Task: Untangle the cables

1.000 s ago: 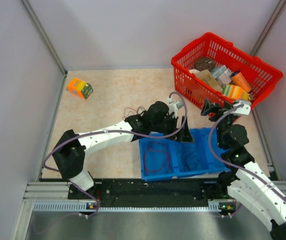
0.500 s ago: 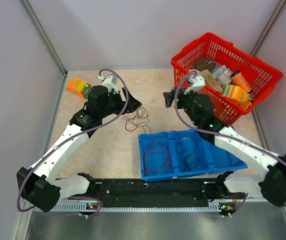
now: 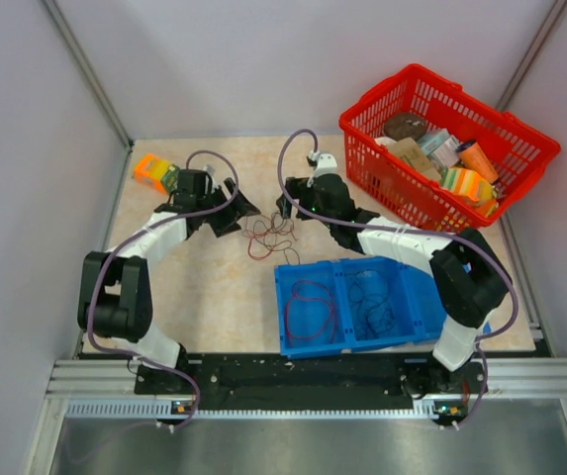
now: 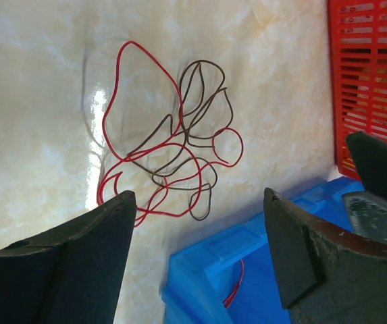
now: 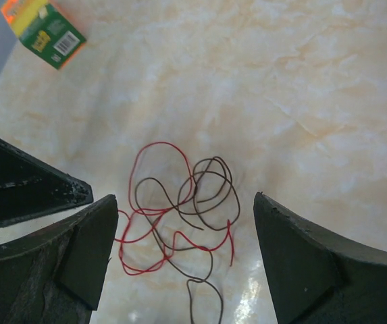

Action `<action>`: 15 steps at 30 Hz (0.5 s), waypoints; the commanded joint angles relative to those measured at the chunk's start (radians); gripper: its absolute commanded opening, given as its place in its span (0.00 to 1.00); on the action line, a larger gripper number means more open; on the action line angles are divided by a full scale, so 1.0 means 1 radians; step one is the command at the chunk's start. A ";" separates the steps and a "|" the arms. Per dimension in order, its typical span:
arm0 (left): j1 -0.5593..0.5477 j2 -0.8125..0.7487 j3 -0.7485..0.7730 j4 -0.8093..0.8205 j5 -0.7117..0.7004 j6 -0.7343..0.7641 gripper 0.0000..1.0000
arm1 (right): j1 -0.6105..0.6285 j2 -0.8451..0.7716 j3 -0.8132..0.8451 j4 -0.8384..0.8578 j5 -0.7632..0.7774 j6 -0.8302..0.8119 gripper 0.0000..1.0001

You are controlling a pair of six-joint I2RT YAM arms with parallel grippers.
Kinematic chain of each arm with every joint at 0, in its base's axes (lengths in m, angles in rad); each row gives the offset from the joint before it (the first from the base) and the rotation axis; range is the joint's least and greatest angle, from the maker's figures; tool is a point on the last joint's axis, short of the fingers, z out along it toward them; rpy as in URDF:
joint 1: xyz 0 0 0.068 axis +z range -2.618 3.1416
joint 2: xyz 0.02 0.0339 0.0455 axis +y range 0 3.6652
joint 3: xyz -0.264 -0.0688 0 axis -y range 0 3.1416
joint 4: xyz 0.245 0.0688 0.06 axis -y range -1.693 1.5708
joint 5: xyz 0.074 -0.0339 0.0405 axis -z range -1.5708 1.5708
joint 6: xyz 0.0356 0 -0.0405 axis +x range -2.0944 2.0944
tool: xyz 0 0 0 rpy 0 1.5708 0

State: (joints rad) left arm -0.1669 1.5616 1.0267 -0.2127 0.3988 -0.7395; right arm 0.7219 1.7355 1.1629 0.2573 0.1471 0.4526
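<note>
Both pincers hang wide apart and empty as the left gripper [image 3: 238, 215] and right gripper [image 3: 287, 210] flank the cables [image 3: 268, 236], a red-and-dark knot on the table [image 3: 194, 287] just beyond the blue bin [image 3: 342, 263]. Each would best pinch a different-coloured outer loop, then draw apart gently.

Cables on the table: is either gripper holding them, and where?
Nothing is held. The cables lie loose on the table. The left gripper and right gripper are both open, one on each side of the tangle.
</note>
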 commanded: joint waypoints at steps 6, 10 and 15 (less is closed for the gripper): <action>0.000 0.104 -0.056 0.203 0.124 -0.112 0.64 | -0.004 -0.008 -0.023 0.051 0.014 -0.074 0.80; -0.002 0.063 -0.111 0.205 0.083 -0.080 0.72 | -0.004 -0.010 -0.034 0.065 0.016 -0.075 0.80; -0.014 -0.012 -0.177 0.194 0.040 -0.011 0.75 | -0.004 -0.005 -0.035 0.068 0.012 -0.077 0.80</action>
State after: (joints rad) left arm -0.1722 1.6421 0.8829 -0.0612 0.4637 -0.8074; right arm 0.7219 1.7569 1.1255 0.2707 0.1555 0.3923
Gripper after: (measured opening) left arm 0.767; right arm 0.804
